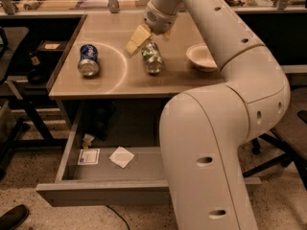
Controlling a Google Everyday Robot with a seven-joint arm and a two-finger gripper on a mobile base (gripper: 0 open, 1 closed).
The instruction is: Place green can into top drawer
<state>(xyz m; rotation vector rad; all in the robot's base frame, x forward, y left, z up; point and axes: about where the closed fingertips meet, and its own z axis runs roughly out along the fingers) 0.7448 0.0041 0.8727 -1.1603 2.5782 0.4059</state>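
Observation:
The green can (153, 58) lies on its side on the beige desk top (115, 80), near the middle. My gripper (151, 38) hangs over the can's far end and is open, with one beige finger (136, 39) showing left of the can; it is not closed on the can. The top drawer (96, 193) is pulled out below the desk, its grey front panel toward me. My arm's body hides the drawer's right part.
A blue can (89, 60) lies on its side at the desk's left. A white bowl (201, 57) sits right of the green can. In the drawer lie a white paper square (121, 156), a small card (88, 156) and a small object (88, 139). Chair legs stand at both sides.

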